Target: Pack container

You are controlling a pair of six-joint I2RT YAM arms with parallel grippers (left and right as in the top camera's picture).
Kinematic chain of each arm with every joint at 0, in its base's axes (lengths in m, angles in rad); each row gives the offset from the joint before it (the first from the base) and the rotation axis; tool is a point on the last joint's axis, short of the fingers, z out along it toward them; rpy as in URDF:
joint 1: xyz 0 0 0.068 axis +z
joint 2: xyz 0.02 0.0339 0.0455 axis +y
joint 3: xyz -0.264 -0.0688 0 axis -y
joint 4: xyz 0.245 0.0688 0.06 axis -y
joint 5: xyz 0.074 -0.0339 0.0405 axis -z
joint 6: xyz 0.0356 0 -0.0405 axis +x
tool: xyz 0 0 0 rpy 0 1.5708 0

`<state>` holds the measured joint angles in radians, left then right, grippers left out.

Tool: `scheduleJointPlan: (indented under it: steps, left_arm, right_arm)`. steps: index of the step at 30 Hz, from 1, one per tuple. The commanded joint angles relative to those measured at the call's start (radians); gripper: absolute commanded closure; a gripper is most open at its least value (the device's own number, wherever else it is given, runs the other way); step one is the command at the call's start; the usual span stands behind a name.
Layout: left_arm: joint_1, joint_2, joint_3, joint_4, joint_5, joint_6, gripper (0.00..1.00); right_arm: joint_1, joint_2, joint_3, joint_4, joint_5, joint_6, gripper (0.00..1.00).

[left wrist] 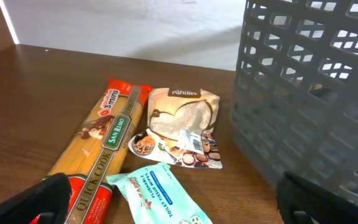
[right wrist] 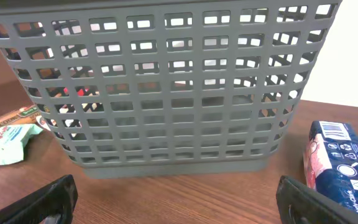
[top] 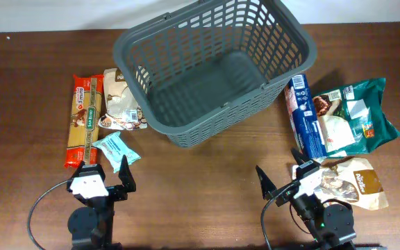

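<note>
The dark grey slotted basket (top: pixel 210 69) stands empty at the table's back middle; it fills the right wrist view (right wrist: pixel 166 87) and the right of the left wrist view (left wrist: pixel 309 93). My left gripper (top: pixel 106 179) is open and empty near the front edge, just short of a pale teal wipes packet (top: pixel 115 151) (left wrist: pixel 160 196). A spaghetti pack (top: pixel 83 118) (left wrist: pixel 101 143) and a beige pouch (top: pixel 121 103) (left wrist: pixel 182 124) lie beyond it. My right gripper (top: pixel 281 179) is open and empty in front of the basket.
Right of the basket lie a blue packet (top: pixel 304 114) (right wrist: pixel 340 162), a green bag (top: pixel 356 114) and a tan pouch (top: pixel 356 182) beside the right arm. Cables run from both arm bases at the front edge.
</note>
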<state>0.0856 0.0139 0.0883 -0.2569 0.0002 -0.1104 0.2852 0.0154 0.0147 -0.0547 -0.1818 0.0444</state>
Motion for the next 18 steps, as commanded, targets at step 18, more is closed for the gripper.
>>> scheduleJointPlan:
  steps: [18]
  left_arm:
    - [0.005, -0.009, -0.009, 0.002, 0.011, -0.009, 0.01]
  right_arm:
    - [0.009, 0.101, 0.065, -0.079, -0.144, 0.705, 0.01]
